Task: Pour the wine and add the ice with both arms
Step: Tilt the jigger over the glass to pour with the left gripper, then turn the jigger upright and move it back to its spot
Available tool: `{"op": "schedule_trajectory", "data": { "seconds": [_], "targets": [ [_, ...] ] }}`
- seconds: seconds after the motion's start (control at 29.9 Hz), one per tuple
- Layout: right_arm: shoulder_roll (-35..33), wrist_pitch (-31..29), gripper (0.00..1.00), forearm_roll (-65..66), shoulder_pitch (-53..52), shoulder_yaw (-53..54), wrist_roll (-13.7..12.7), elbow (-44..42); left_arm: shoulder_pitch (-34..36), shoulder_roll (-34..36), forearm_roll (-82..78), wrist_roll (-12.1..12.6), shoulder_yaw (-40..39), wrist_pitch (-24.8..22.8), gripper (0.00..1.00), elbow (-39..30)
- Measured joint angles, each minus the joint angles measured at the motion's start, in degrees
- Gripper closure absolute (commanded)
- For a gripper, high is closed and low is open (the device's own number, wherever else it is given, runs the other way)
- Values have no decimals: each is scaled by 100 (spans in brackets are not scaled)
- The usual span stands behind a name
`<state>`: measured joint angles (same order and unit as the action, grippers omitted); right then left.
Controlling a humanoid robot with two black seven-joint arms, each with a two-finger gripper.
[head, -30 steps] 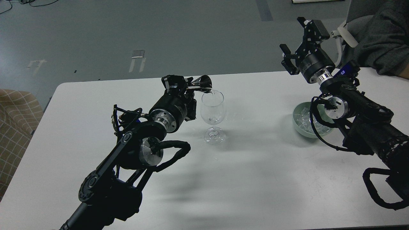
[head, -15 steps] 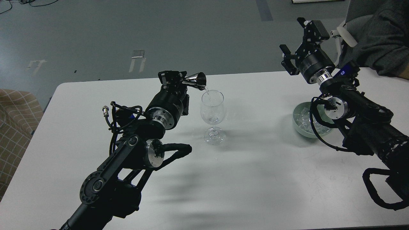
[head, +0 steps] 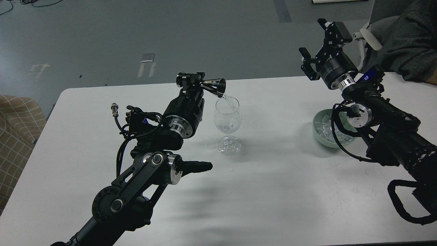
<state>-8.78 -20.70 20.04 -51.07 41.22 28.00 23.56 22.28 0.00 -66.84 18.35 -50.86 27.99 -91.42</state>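
Observation:
A clear stemmed wine glass [head: 227, 119] stands upright near the middle of the white table [head: 273, 191]. My left gripper [head: 194, 81] is shut on a small steel jigger [head: 214, 86], tipped on its side with its mouth just above the glass's left rim. A thin stream of clear wine [head: 228, 101] runs from it into the glass. My right gripper [head: 320, 44] is open and empty, held high above the table's far right, beyond a pale green bowl [head: 319, 133] of clear ice cubes [head: 325, 127]. My right arm hides part of the bowl.
A person's grey sleeved arm [head: 406, 44] rests at the table's far right corner. A beige checked seat [head: 17, 126] stands left of the table. The table's far edge runs just behind the glass and jigger.
My left forearm and wrist have rolled and shifted, and the jigger has tipped further over the glass rim; liquid now streams into the glass. The right arm has stayed still.

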Motion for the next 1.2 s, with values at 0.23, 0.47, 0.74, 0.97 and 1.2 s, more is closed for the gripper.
{"op": "schedule_trajectory", "data": {
  "seconds": [0.23, 0.47, 0.74, 0.97, 1.2],
  "targets": [
    [-1, 3, 0, 0, 1, 0, 0, -1, -17, 0, -540, 2, 72, 2, 100, 2],
    [-1, 5, 0, 0, 9, -2, 0, -9, -21, 0, -1379, -43, 100, 1, 100, 49],
    [3, 5, 0, 0, 10, -2, 0, -9, 33, 0, -2198, -61, 505, 1, 100, 43],
    [4, 5, 0, 0, 9, -7, 0, -9, 291, -2, -1399, 199, 136, 1, 100, -22],
    [2, 5, 0, 0, 9, -10, 0, -8, 463, -3, 2350, 301, -1741, 3, 100, -172]
  ]
}}
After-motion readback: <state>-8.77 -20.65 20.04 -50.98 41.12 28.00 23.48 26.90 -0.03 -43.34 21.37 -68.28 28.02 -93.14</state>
